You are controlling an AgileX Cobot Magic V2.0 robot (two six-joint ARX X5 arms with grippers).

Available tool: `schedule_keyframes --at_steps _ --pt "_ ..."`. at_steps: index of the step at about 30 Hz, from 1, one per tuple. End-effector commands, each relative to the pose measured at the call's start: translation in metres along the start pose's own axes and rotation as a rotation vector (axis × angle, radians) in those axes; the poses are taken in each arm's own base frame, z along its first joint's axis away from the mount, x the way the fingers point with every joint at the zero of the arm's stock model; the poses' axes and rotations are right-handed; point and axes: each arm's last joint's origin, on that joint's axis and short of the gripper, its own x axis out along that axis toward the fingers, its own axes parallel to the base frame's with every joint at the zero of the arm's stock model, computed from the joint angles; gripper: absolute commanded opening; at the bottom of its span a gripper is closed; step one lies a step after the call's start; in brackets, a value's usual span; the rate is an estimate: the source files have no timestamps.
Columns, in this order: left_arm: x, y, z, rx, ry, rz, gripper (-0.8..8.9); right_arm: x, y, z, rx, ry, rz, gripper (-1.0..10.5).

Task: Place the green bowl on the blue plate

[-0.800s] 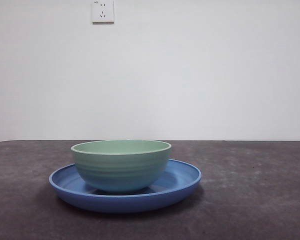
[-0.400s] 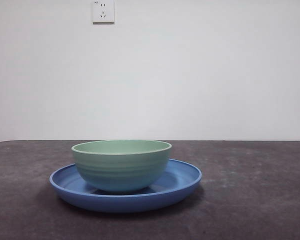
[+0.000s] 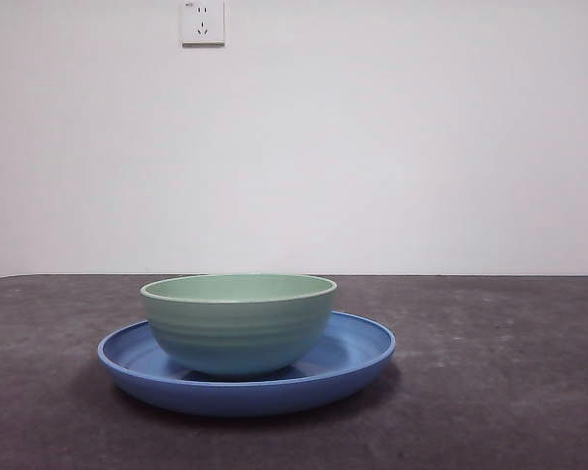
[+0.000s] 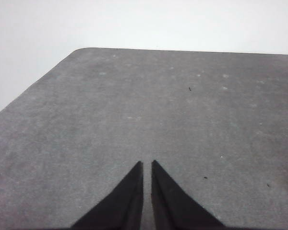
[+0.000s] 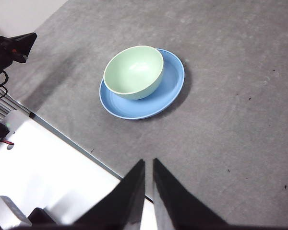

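Green bowl (image 3: 237,324) sitting upright inside blue plate (image 3: 358,354), apparently off-centre.
Left end effector (image 4: 147,165) and right end effector (image 5: 149,164) are hovering above the bench (image 3: 500,372), jaws closed, empty.

No readable text, labels, numbers anywhere.

bare table (image 3: 510,392) all round — only green bowl (image 3: 237,321) on blue plate (image 3: 358,354).
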Motion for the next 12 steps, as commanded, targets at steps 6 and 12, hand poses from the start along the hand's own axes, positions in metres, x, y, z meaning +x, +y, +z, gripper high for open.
schedule_keyframes --at_steps 6,12 --pt "0.0020 0.0004 -0.0071 -0.005 0.023 0.009 0.27 -0.0033 0.0012 0.0026 -0.011 -0.025 0.004 0.2" --pt "0.0020 0.0004 -0.0071 -0.005 0.023 0.009 0.27 -0.0033 0.0015 0.0030 -0.080 -0.160 -0.221 0.2"
